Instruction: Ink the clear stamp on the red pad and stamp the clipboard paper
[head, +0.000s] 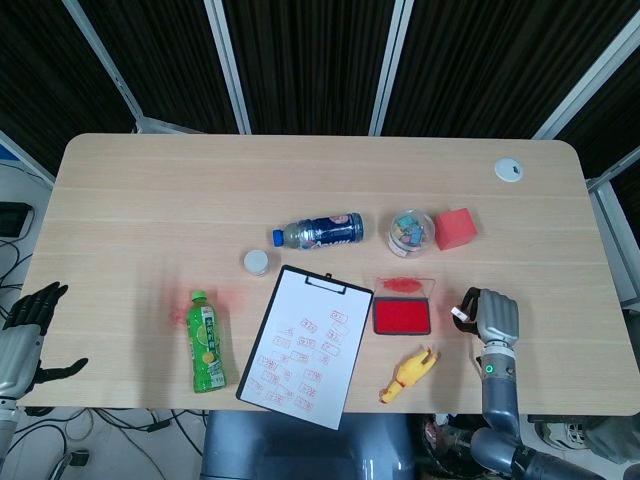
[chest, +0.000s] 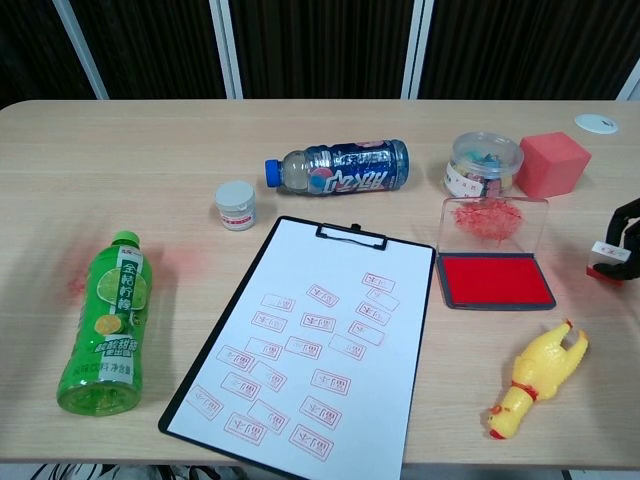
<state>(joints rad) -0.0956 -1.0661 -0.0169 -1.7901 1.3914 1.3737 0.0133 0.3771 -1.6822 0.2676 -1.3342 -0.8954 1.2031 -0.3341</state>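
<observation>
The clear stamp (chest: 607, 259), with a white label and a red base, sits low over the table, tilted. My right hand (head: 491, 318) holds it in curled fingers to the right of the red ink pad (chest: 497, 279); in the chest view only the dark fingertips (chest: 628, 216) show. The pad lies open, its clear lid (chest: 492, 222) smeared red. The clipboard (head: 305, 345) lies left of the pad, and its paper (chest: 310, 345) carries several red stamp marks. My left hand (head: 25, 335) hangs open past the table's front left corner.
A yellow rubber chicken (chest: 535, 380) lies in front of the pad. Behind it stand a clear tub (chest: 483, 163) and a red cube (chest: 552, 164). A blue bottle (chest: 340, 168) lies behind the clipboard, with a small white jar (chest: 236, 204) and a green bottle (chest: 105, 330) to the left.
</observation>
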